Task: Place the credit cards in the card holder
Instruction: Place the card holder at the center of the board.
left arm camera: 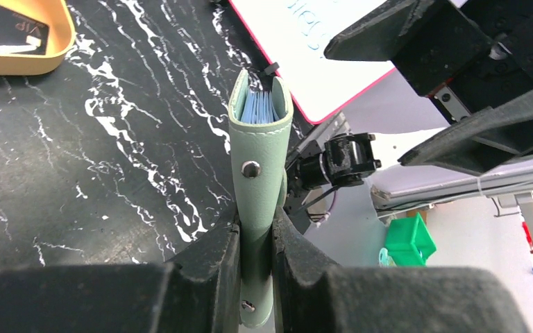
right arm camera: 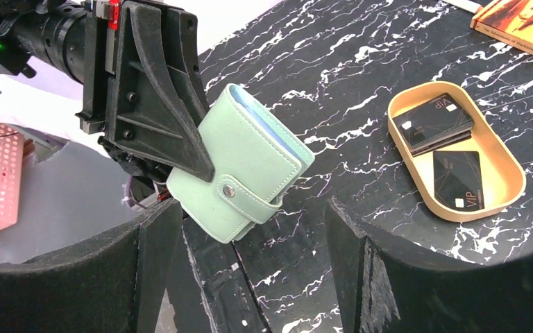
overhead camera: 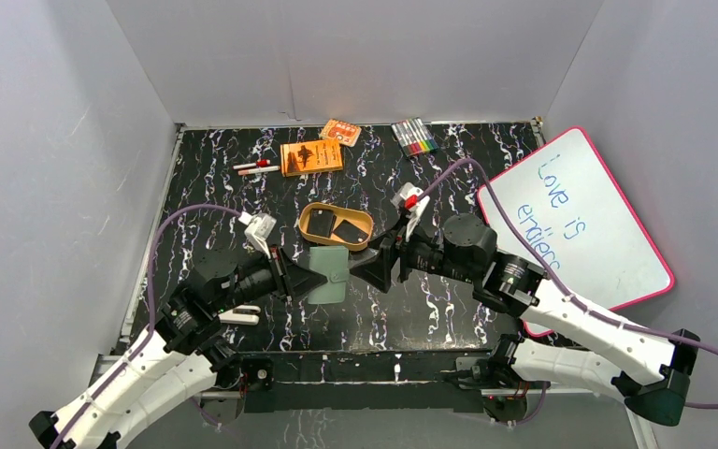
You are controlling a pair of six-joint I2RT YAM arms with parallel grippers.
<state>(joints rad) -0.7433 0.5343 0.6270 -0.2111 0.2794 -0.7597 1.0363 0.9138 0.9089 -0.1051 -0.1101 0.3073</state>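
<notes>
The card holder (overhead camera: 329, 273), a pale green stitched leather wallet fastened by a snap tab, is pinched along one edge by the left gripper (left arm camera: 255, 236). Its jaws stand narrow, pressed flat against both covers. The holder juts out beyond the fingers, and pale blue inner sleeves show at its far end. The left arm rises from its base at the near left corner and reaches up and to the right, with its wrist about level and pointing toward the middle of the black white-veined tabletop (overhead camera: 430, 309).

Facing it, the right gripper (right arm camera: 250, 215) has its jaws spread wide and holds nothing. The holder's snap side lies just ahead of the two fingers; whether they touch it I cannot tell. The right arm comes in from the near right corner, its forearm running up and left and its wrist aimed at the holder.

The credit cards (right arm camera: 434, 121), thin flat black rectangles with small pale marks, lie in a tan oval tray (overhead camera: 333, 206) just behind the two grippers. Two are stacked and one lies beside them. Farther back is an orange book (overhead camera: 311, 157), and a pink-edged whiteboard (overhead camera: 575, 220) sits at the right.
</notes>
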